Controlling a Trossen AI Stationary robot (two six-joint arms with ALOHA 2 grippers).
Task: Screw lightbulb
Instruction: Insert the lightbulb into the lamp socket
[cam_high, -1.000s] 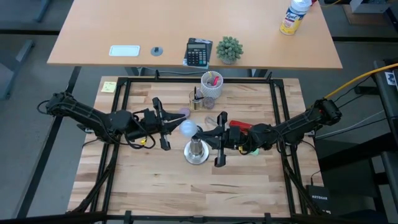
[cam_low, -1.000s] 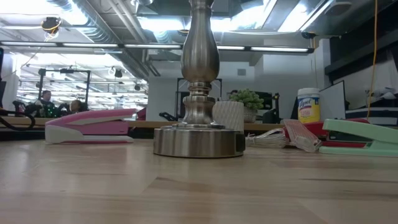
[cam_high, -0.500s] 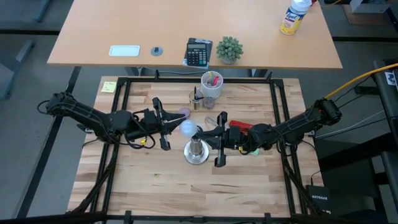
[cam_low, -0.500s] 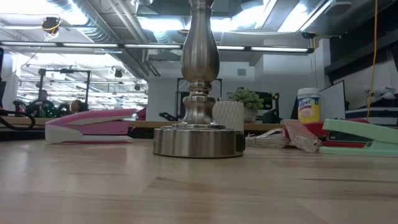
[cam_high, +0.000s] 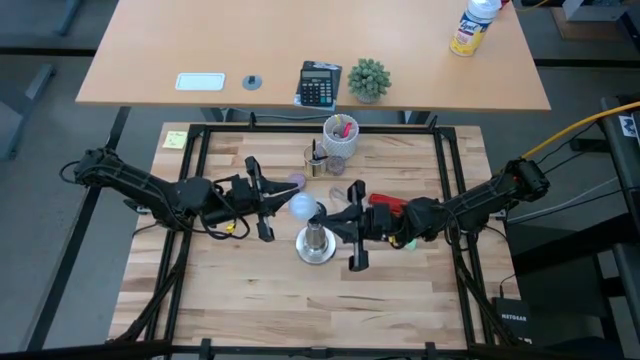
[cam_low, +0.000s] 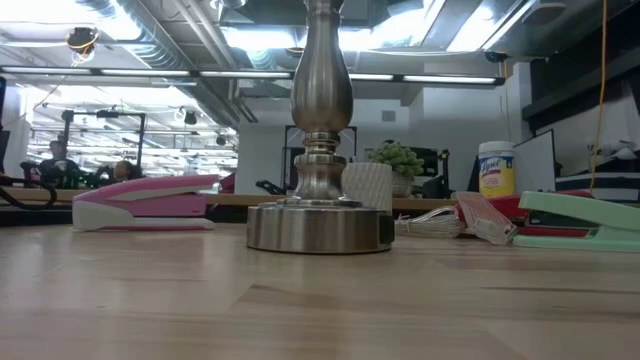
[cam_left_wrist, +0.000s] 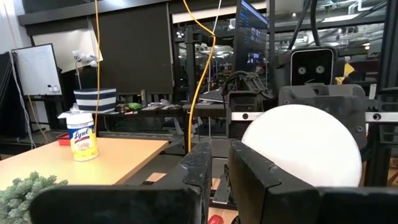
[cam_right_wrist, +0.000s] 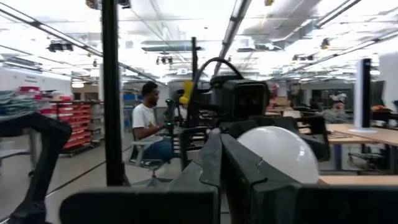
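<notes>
My left tool (cam_high: 268, 205) grips the lightbulb (cam_high: 303, 207) by its round glass. My right tool (cam_high: 352, 224) is closed, pinching the lamp stand (cam_high: 317, 243). The bulb looks light, smooth and easy to break, so I should squeeze softly.

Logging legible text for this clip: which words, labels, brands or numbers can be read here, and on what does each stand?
"Lysol": on the yellow wipes canister on the far desk, left wrist view.
"NETGEAR": on the black box at the high view's lower right edge; small, only just readable.
Calculator keys and display: too small to read.
Yellow sticky note: writing too small to read.
Wipes canister label in the low view: blurred.
</notes>
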